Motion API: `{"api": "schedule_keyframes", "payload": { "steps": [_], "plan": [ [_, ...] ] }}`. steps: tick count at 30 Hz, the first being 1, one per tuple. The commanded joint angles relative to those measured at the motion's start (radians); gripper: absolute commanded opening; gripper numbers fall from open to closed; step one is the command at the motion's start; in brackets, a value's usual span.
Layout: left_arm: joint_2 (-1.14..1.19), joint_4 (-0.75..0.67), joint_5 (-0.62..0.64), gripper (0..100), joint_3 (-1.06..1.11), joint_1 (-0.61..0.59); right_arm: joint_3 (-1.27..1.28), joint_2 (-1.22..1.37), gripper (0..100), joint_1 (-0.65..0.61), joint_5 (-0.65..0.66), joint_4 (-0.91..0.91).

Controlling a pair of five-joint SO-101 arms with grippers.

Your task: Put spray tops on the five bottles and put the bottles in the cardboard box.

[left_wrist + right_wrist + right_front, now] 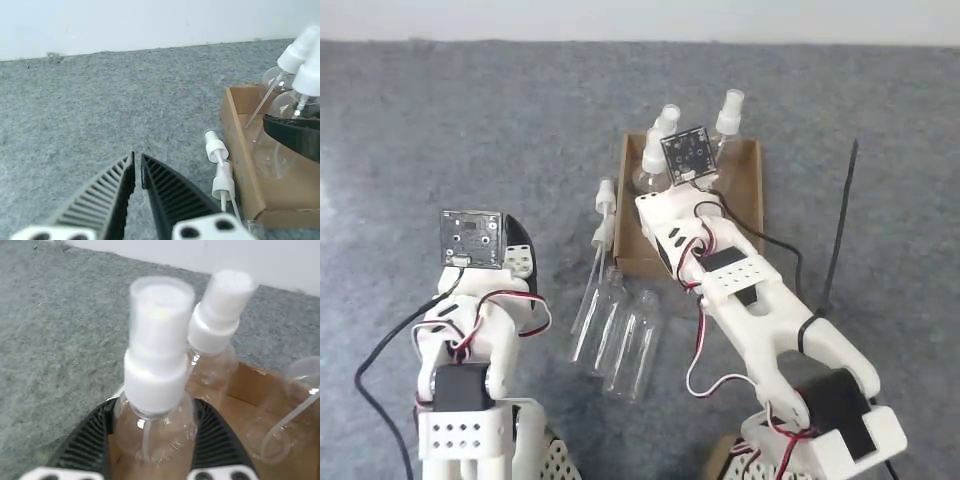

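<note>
**Over the box: one capped bottle gripped, two more waiting inside**

Above the shallow brown cardboard box, the right claw is clamped on the shoulders of a clear plastic bottle with a white spray top and holds it upright. Whether its base already rests on the box floor cannot be told. Two other capped bottles stand just beside it in the box.

The left claw hangs empty over the grey felt-like counter, its ribbed fingers drawn almost together. Two uncapped clear bottles lie side by side on the counter near the box's front wall. Two loose white spray tops lie beside the box's left wall.

The main risk looks like a topple. The bottles are tall and the box walls are low, so letting go before the base is seated, or at a tilt, could tip the held bottle into its neighbours. Pulling back could also let a finger catch a nearby spray head. Later, the lying bottles may roll when nudged, and the thin dip tubes could bend or miss the narrow necks.
</note>
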Motion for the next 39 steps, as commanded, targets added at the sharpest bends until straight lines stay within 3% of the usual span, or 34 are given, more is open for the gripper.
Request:
{"api": "schedule_keyframes", "payload": {
  "steps": [1,24,30,39],
  "plan": [
    [0.002,-0.031,0.011,1,-0.015,-0.002,-0.009,0.010,0.6,-0.005,0.003,-0.025],
    [0.002,-0.031,0.012,1,-0.013,-0.002,0.018,0.070,1.2,-0.007,0.014,-0.088],
    [0.003,-0.031,0.012,1,-0.013,-0.002,0.029,0.070,11.5,-0.008,0.014,-0.088],
    [0.005,-0.031,0.012,1,-0.013,-0.002,0.029,0.068,12.8,-0.008,0.014,-0.088]
  ]
}}
